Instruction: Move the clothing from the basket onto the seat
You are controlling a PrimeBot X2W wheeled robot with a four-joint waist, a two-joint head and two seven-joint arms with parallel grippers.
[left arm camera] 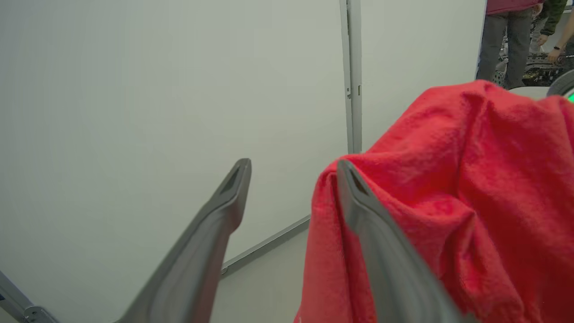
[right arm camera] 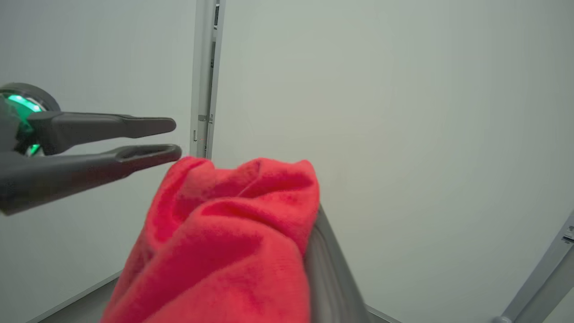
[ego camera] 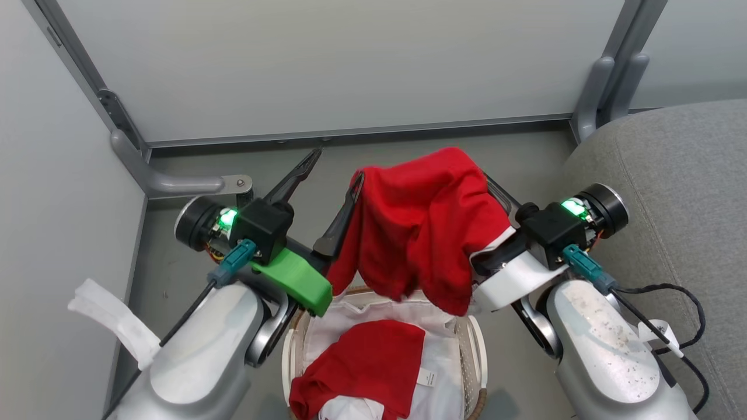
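Pale partition panels [ego camera: 338, 64], grey metal brace feet [ego camera: 175, 184], plain grey floor [ego camera: 525, 157]

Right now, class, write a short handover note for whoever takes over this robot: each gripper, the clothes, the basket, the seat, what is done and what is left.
Left gripper: open, gripping nothing; the lifted cloth lies against one finger.
Right gripper: shut on a red garment, held up over the basket.
A second red garment lies in the basket.
The seat is on the robot's right.
Done: one garment raised.
Left: carry it to the seat, release it, then fetch the rest.
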